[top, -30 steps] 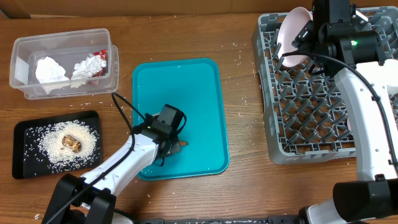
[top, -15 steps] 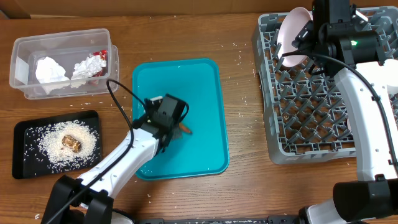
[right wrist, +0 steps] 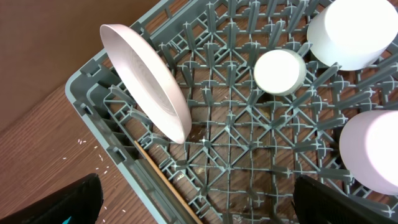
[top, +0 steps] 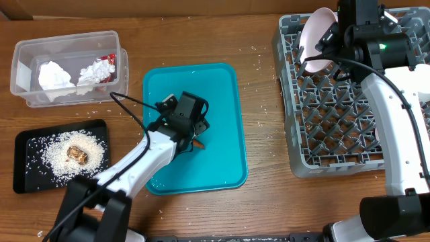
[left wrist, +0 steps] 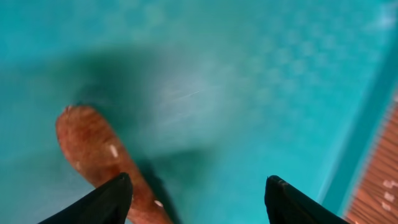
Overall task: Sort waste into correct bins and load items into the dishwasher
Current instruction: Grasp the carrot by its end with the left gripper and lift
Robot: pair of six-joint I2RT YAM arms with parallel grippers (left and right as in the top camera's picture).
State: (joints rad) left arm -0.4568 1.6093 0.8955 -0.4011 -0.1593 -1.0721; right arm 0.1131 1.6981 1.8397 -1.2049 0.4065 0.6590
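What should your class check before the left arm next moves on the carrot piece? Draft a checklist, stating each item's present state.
1. Left gripper jaws apart: ok.
2. Carrot piece centred in the gap: not ok; it lies off to one side.
3. Carrot piece in a bin: not ok; it lies on the teal tray.
4. Black tray has bare floor for it: not ok; rice is strewn over it.
5. Left gripper clear of the tray surface: ok.
6. Right gripper open, holding nothing, above the dish rack: ok.

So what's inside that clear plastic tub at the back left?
The clear tub holds two crumpled white tissues and a red shiny wrapper at its right-hand end. Anything beneath the tissues is covered, so I cannot tell.
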